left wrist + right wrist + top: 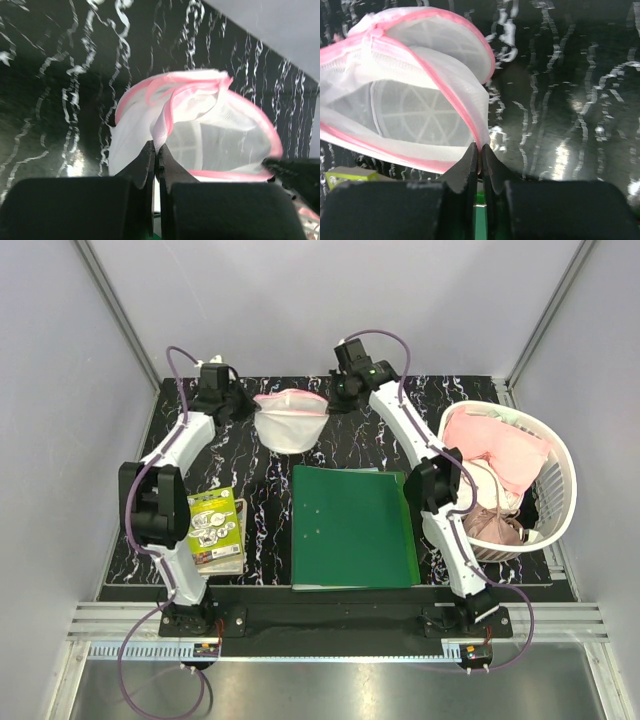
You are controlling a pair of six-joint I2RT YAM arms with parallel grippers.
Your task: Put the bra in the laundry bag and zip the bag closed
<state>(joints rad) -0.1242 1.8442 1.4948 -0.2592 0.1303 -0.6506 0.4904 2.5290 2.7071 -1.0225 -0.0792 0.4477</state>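
Pink-rimmed mesh laundry bag (291, 420), mouth open, at far mid of surface (370, 445). L end effector (155, 150) pinched tight on its rim fabric; R end effector (480, 148) clamped on opp. edge, bag betw them.

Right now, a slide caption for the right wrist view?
Right gripper pinches the pink-zipped edge of the open white mesh laundry bag over the black marbled table.
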